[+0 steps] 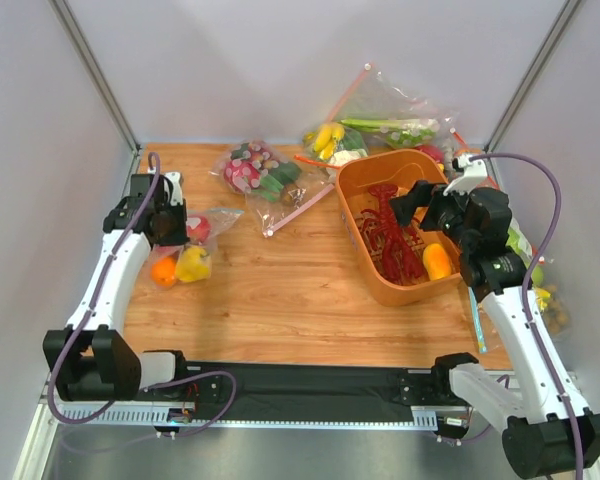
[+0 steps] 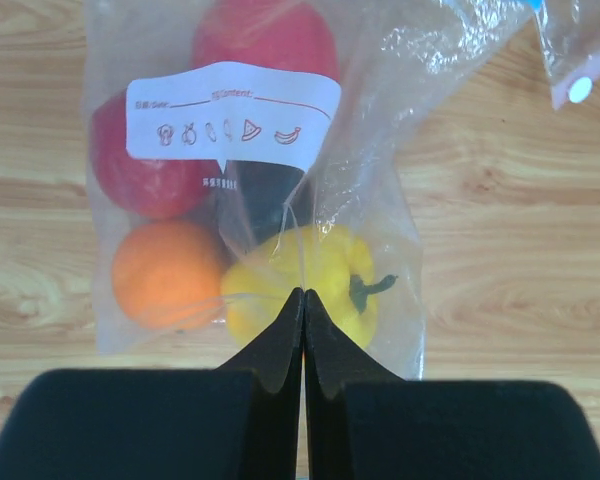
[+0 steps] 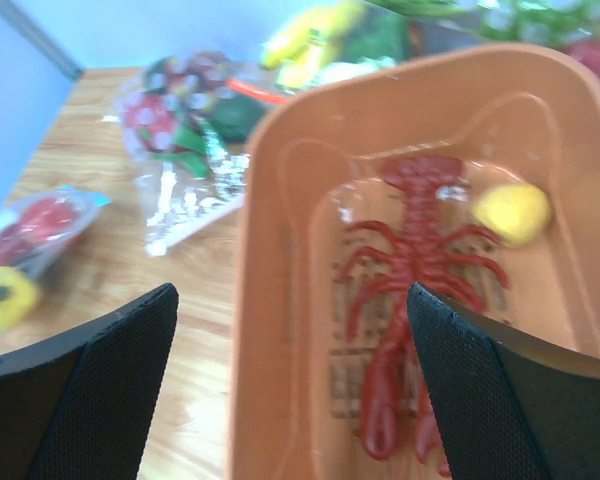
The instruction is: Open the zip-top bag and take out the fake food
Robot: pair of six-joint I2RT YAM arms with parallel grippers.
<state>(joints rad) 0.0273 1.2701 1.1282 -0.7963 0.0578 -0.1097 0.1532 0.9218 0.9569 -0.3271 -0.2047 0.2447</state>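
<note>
The zip-top bag (image 1: pixel 208 228) hangs from my left gripper over the table's left, clear plastic with a white label (image 2: pixel 232 110). Inside it the fake food shows: two red pieces (image 2: pixel 265 35), an orange one (image 2: pixel 165 275), a yellow pepper (image 2: pixel 325 280) and a dark piece (image 2: pixel 265 195). My left gripper (image 2: pixel 303 295) is shut at the bag's near edge, and a crease in the film runs into its tips. The bag (image 3: pixel 40 225) also appears far left in the right wrist view. My right gripper (image 3: pixel 291 290) is open above the orange bin, holding nothing.
The orange bin (image 1: pixel 350 215) at the right holds a red toy lobster (image 1: pixel 390 235) and a yellow-orange piece (image 1: pixel 437 261). Other clear bags of toy food lie at the back (image 1: pixel 260 170) and back right (image 1: pixel 380 125). A pink zip strip (image 1: pixel 298 208) lies left of the bin.
</note>
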